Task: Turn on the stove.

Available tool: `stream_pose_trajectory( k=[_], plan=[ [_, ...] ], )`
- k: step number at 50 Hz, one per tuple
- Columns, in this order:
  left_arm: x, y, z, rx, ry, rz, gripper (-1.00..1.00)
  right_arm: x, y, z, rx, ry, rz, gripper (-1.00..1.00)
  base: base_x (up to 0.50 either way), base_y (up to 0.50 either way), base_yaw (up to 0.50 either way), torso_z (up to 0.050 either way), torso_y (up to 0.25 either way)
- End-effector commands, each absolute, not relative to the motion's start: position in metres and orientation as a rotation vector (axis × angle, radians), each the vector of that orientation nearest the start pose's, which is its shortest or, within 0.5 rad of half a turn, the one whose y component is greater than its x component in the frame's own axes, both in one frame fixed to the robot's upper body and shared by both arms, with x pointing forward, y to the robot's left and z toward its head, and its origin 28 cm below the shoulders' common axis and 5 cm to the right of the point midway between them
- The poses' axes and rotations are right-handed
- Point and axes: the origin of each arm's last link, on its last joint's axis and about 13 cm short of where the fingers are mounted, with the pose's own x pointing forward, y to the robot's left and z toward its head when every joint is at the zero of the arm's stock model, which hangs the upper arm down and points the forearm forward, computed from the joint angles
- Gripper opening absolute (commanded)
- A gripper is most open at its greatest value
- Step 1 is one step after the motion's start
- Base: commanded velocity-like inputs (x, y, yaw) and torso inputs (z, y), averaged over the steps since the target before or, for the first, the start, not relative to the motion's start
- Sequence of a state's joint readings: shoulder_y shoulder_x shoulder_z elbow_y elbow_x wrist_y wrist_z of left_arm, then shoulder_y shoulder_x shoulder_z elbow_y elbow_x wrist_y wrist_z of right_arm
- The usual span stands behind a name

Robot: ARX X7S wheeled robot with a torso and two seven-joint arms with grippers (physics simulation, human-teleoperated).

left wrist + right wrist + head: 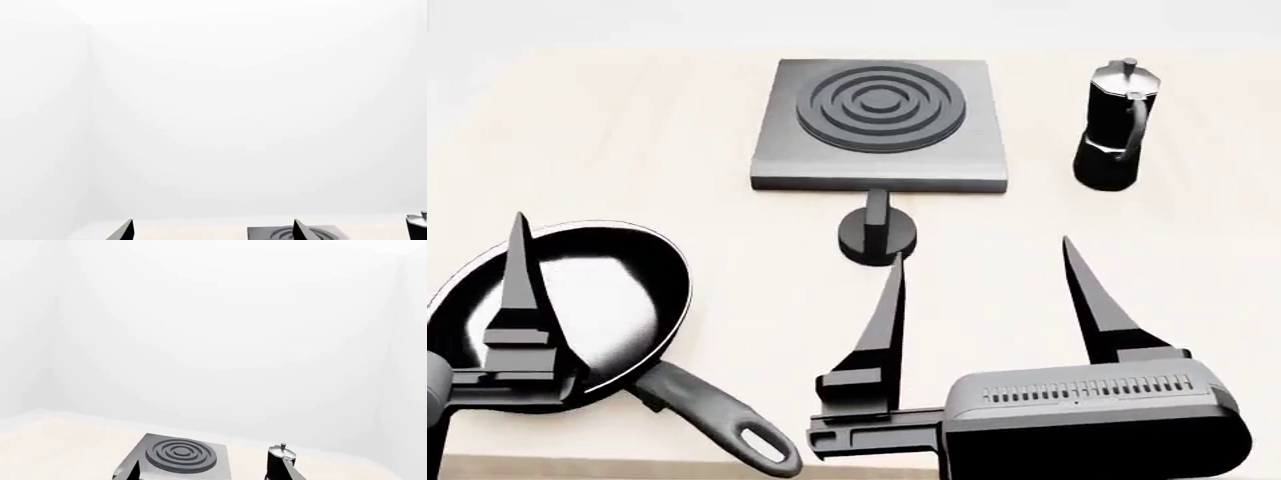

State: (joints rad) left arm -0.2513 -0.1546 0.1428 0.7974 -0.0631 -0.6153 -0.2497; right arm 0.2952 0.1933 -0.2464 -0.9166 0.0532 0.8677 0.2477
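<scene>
Head view: the stove [881, 125] lies at upper centre of the frame on the pale table [627, 130], its ringed burner [882, 106] raised on a grey square plate, and its small black knob [877, 232] stands just below the plate's near edge, its fin running straight toward the plate. The right gripper [982, 290] hangs at lower centre-right with its two dark fingers spread wide and nothing between them; the tip of the inner finger lies close beside the knob without visibly touching it. The left gripper [518, 300] shows one finger over the frying pan [561, 310] at lower left; its state cannot be told from this view, though the left wrist view shows two tips [121, 231] set well apart. The step in hand appears to be the approach to the knob: the right gripper would do well to shift toward frame left and advance until the fin sits between both fingers, close squarely across the fin, then rotate about the knob's upright axis without side pressure. Open room: bare table lies between knob and moka pot [1117, 120] at upper right, and between knob and pan, so the wrist has free swing either way; the plate's near edge, just beyond the knob, limits forward travel. The right wrist view shows stove and pot low in frame, finger tips barely in view.
</scene>
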Motion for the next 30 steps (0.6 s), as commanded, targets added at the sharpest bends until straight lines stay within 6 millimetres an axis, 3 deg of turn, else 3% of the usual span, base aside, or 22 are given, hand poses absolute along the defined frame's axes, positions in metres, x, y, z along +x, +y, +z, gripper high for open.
stream_pose_trajectory(
  k=[1,13,30],
  plan=[
    [0.2101,0.1994,0.1790,0.069,-0.426,0.066,1.00,0.1975,-0.0799,0.1841,-0.157,-0.328,0.028,1.00,0.00,0.26,0.00,0.000,0.000],
    [0.2096,0.1988,0.1793,0.073,-0.422,0.065,1.00,0.1981,-0.0797,0.1828,-0.164,-0.317,0.032,1.00,0.00,0.26,0.00,0.000,0.000],
    [0.2104,0.1989,0.1789,0.073,-0.421,0.063,1.00,0.1996,-0.0786,0.1815,-0.175,-0.294,0.047,1.00,0.01,0.00,0.00,0.000,0.000]
  ],
)
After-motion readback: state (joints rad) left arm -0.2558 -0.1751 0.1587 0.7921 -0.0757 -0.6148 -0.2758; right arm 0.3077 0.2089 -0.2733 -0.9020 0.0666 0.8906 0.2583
